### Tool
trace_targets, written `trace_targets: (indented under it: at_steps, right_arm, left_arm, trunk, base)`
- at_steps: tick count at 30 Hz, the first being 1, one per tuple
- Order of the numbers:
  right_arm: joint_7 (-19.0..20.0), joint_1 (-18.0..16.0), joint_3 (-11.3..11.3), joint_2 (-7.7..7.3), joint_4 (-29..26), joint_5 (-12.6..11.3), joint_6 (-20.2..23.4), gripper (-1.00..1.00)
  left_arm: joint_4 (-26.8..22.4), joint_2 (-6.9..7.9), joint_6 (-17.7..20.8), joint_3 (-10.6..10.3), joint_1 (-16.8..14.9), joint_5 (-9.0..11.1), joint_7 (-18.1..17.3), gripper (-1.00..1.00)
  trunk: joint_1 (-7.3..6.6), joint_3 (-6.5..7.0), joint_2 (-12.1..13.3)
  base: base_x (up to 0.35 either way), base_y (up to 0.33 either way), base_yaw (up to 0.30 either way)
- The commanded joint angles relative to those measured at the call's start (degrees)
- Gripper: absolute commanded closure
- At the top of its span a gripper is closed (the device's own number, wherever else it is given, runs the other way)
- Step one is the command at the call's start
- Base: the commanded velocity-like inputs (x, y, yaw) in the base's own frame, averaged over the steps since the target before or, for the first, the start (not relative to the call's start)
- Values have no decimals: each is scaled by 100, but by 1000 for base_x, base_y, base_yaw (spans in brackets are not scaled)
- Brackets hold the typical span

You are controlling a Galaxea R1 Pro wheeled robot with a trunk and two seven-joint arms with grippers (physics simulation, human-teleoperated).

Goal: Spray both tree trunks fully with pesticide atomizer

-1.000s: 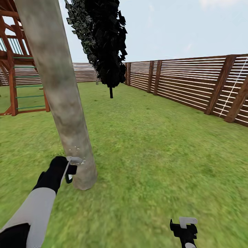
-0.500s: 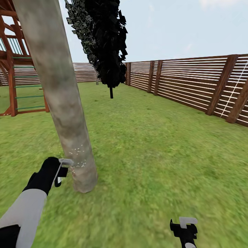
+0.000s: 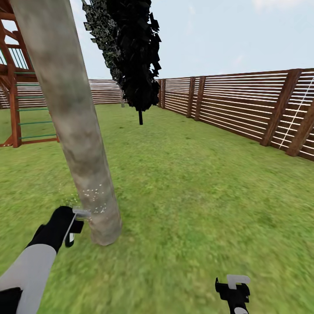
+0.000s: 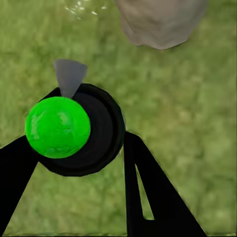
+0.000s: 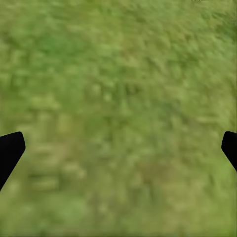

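Leftmost in the head view stands a wooden play frame (image 3: 17,104) with green rungs; before it the left gripper (image 3: 72,222) sits low over the lawn (image 3: 196,183), just beside the foot of the tree trunk (image 3: 74,126); its fingers (image 4: 148,192) are closed on the pesticide atomizer (image 4: 74,131), which the left wrist view shows as a dark round body with a bright green top and a grey nozzle pointing toward the trunk's base (image 4: 160,22); in the head view a pale part of the gripper lies almost against the bark; a scatter of white pesticide (image 3: 96,196) specks dots the lower trunk just above the gripper, and a few float beside it over the grass; the trunk leans, mottled grey-tan and branchless; behind it rises a dark narrow tree (image 3: 131,52) on a thin stem; further right a brown slatted fence (image 3: 244,104) runs along the lawn's edge; at the lower right the right gripper (image 3: 233,290) hangs above bare grass, its two fingertips (image 5: 10,150) spread wide apart at the edges of the right wrist view, holding nothing.
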Motion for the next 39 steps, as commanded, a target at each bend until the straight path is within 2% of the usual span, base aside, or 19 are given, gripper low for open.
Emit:
trace_targets:
  at_steps: [1,6,19,25,29,32,34,36,39]
  right_arm:
    - [-11,-3,49,0,3,-51,-17,-100]
    - [-11,-3,49,0,3,-51,-17,-100]
    - [-10,-3,49,2,3,-51,-17,-100]
    - [-9,-3,53,4,3,-51,-17,-100]
    - [-4,-3,58,8,3,-51,-17,-100]
    - [-4,-3,58,12,3,-51,-17,-100]
    - [-3,-3,58,24,3,-51,-17,-100]
    - [-3,-3,58,26,3,-51,-17,-100]
    - [-3,-3,58,31,3,-51,-18,-100]
  left_arm:
    - [63,-4,8,6,0,-64,-54,100]
    - [135,-77,11,-7,27,-38,-80,100]
    - [126,-61,6,28,30,-44,-90,100]
    - [141,2,-59,40,95,-52,-71,100]
    - [144,11,-543,254,477,-55,-14,100]
    - [211,-22,-639,605,667,-46,-9,100]
    - [434,-36,-701,680,698,-47,-8,100]
    - [884,-18,-1235,714,705,-46,25,100]
    - [1233,4,-1521,900,705,-75,169,100]
  trunk:
    - [-1,-5,-3]
    - [-1,-5,-3]
    - [-1,-5,-3]
    - [-1,-5,-3]
    - [-1,-5,-3]
    - [-1,-5,-3]
    - [-1,-5,-3]
    - [-1,-5,-3]
    - [-1,-5,-3]
  base:
    - [0,0,0]
    - [58,-53,0]
    - [9,-261,0]
    - [-1,-276,0]
    - [28,-274,0]
    - [182,-218,2]
    - [236,-179,157]
    - [257,-162,254]
    - [296,-108,273]
